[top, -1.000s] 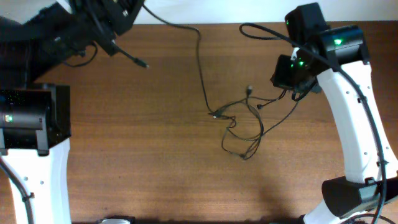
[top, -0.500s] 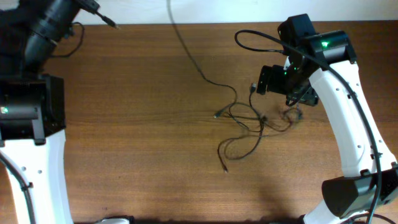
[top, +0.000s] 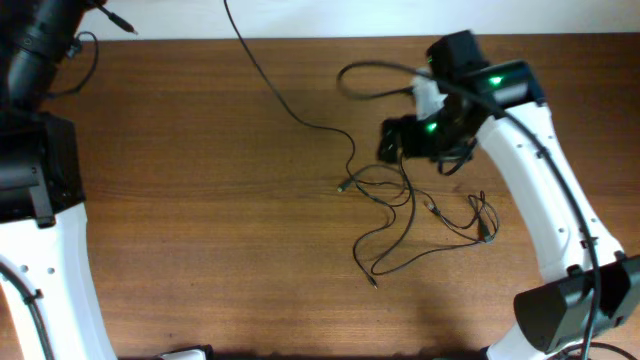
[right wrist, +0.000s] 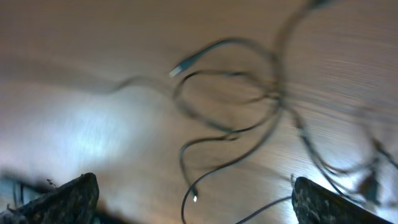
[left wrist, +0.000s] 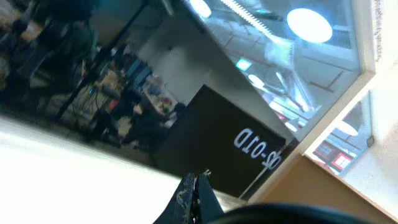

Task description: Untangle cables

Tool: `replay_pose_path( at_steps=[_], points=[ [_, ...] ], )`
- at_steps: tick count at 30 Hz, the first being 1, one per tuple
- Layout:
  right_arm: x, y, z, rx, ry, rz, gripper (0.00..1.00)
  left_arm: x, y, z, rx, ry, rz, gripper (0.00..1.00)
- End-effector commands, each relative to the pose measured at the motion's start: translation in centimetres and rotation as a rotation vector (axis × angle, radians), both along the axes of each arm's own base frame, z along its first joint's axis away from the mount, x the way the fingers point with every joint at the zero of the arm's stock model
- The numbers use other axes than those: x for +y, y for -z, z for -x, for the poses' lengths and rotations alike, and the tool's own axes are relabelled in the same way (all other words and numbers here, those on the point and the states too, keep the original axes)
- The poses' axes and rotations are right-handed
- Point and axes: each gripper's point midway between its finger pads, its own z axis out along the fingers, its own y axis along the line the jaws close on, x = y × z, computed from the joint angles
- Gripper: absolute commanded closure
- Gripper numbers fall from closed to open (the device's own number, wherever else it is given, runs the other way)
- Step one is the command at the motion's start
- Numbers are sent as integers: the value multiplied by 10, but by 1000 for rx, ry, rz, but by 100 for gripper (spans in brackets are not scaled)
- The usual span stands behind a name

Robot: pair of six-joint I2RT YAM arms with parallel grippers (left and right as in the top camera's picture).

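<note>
1. The cables (top: 400,192): thin, black, loosely knotted in overlapping loops right of centre.
2. 1 long cable (top: 302,121) runs slack from the far edge into the knot.
3. 1 loop reaches toward the near side, ending in a small plug (top: 373,283).
4. A small coil (top: 483,215) lies right of the knot.

Overhead looks down on the table (top: 200,220); right wrist shares the cables (top: 404,196); left wrist points upward.

cables (right wrist: 278,93): motion-blurred in right wrist view | long cable (top: 263,70): cut off at overhead's top edge
</note>
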Motion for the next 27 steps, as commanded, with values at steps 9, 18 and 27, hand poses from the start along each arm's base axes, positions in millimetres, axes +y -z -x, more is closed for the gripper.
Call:
replay_pose_path(
  at_steps=[9,18,27],
  points=[
    [93,-8,-8,-323,-454,-61,2,16,17,-4,104,-85,54,100],
    [94,22,-42,-386,-418,93,1,15,17,-2,107,-84,54,100],
    [114,36,-67,-420,-363,51,48,16,30,-5,162,-86,59,100]
  ],
)
